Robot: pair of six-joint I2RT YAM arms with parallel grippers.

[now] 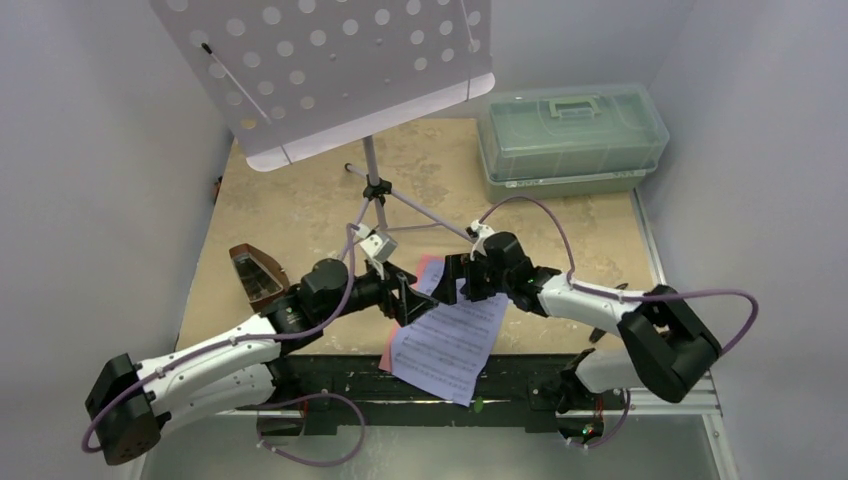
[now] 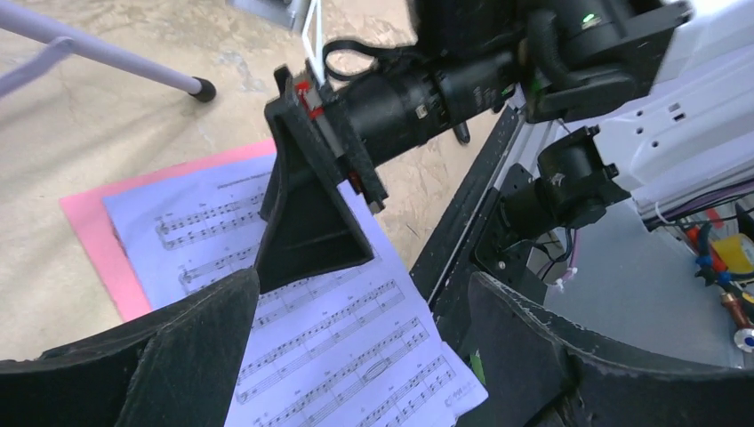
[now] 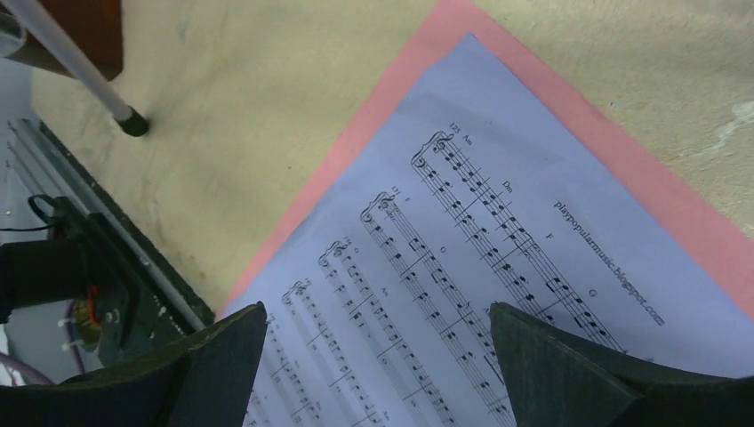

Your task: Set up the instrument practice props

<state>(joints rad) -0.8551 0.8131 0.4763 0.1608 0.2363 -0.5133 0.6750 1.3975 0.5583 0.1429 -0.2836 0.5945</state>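
Wide open and empty, the black left gripper [image 1: 408, 296] and right gripper [image 1: 455, 280] hang over the pale-blue printed music sheet [image 1: 450, 345] lying atop the pink sheet [image 3: 569, 116] at the tan table's [image 1: 290, 210] near edge.

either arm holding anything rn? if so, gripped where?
Nothing held. Left gripper and right gripper are both open over the blue sheet, which lies on the pink sheet; nothing sits between their fingers.
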